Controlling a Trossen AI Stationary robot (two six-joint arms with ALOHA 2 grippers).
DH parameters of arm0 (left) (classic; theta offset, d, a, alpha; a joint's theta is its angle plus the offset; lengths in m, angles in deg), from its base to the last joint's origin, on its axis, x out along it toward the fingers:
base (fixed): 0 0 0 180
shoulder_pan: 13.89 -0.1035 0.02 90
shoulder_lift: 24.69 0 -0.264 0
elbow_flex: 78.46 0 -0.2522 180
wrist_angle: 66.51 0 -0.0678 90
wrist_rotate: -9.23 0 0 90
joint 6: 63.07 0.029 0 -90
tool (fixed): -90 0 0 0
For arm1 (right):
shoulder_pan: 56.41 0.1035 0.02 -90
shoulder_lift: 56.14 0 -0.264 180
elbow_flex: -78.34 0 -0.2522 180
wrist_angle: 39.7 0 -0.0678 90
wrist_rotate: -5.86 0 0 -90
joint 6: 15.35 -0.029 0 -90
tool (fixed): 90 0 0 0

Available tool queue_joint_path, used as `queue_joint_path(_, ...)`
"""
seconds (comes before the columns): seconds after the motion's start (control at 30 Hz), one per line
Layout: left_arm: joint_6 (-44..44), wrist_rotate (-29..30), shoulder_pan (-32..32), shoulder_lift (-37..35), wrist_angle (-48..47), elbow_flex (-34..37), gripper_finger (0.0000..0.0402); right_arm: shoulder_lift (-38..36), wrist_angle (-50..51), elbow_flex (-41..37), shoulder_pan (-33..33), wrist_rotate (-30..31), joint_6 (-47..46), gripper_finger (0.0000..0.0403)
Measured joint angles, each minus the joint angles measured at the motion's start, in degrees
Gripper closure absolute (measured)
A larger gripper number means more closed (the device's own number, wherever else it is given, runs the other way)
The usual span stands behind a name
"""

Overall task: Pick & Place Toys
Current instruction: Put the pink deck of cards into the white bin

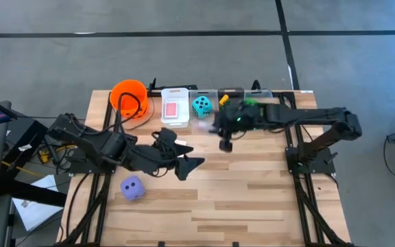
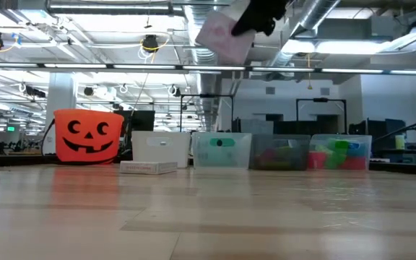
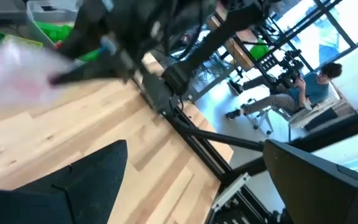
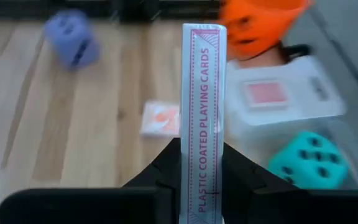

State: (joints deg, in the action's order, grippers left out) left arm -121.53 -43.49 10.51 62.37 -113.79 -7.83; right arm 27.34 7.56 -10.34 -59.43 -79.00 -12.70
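My right gripper (image 4: pixel 202 155) is shut on a pink-backed pack of playing cards (image 4: pixel 202 93), high above the table in the low view (image 2: pixel 224 37), in front of the row of bins. A second card pack (image 4: pixel 160 119) lies flat on the table. The purple die (image 1: pixel 132 188) sits on the table near the left. The teal die (image 1: pixel 201 106) rests in a clear bin. Coloured bricks (image 2: pixel 338 155) fill the clear bins at the far right. My left gripper (image 1: pixel 192 156) hovers open at mid-table, with nothing between its fingers. My right gripper pinches the card pack by its two broad faces, at the end nearest the wrist (image 4: pixel 202 180), between its two fingers (image 4: pixel 166 163). The fingers slant downward from the table's right side. The pack is lifted clear of the table, tilted, with its narrow printed edge toward the wrist camera.
An orange pumpkin bucket (image 1: pixel 129 97) stands at the far left. Beside it is a white bin (image 1: pixel 173 108) holding pink cards, then a row of clear bins (image 1: pixel 235 96) along the far edge. Bare wood lies toward the near edge. A seated person (image 3: pixel 303 87) is beyond the table.
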Motion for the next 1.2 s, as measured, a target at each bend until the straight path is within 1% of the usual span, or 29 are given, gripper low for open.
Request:
queue_joint_path(0.13,-0.3,0.0,-1.4,0.0,0.9,0.0,0.0033,-2.5,-1.4,0.0,-3.8,1.1,-4.0,0.0341)
queue_joint_path(0.23,1.5,0.0,-2.2,0.0,2.2,0.0,0.0033,-2.5,-1.1,0.0,-6.6,0.9,-4.2,0.0341)
queue_joint_path(0.3,3.3,-0.1,-2.9,0.0,2.7,0.0,0.0033,-1.4,-2.6,0.0,-8.4,0.3,-4.1,0.0341)
queue_joint_path(0.4,7.1,-0.9,-4.2,0.0,3.4,0.0,0.0033,1.0,-4.7,-0.2,-11.2,-4.2,-3.9,0.0341)
queue_joint_path(0.57,15.3,-1.1,-6.6,-0.6,3.5,0.0,0.0033,7.0,-14.5,0.0,-14.7,-11.6,-3.8,0.0341)
queue_joint_path(0.63,17.8,-1.1,-7.7,-1.3,2.9,0.0,0.0033,9.8,-16.5,0.1,-15.9,-14.8,-3.8,0.0341)
queue_joint_path(0.73,20.1,-1.1,-9.9,-2.6,1.8,0.0,0.0033,14.9,-17.3,4.4,-17.4,-18.3,-3.7,0.0341)
queue_joint_path(0.83,21.0,-1.2,-12.4,-4.0,0.3,0.0,0.0033,20.6,-17.5,11.1,-18.3,-21.6,-2.5,0.0341)
queue_joint_path(0.97,20.3,-2.0,-15.7,-5.5,-2.1,0.0,0.0033,29.6,-17.5,21.7,-19.6,-21.8,-2.7,0.0341)
queue_joint_path(1.1,19.4,-3.0,-17.4,-6.6,-4.0,0.0,0.0033,38.4,-13.5,32.1,-21.5,-21.8,-7.8,0.0341)
queue_joint_path(1.2,19.2,-3.4,-17.7,-7.5,-6.9,0.1,0.0033,44.1,-7.4,38.9,-23.2,-21.7,-13.8,0.0341)
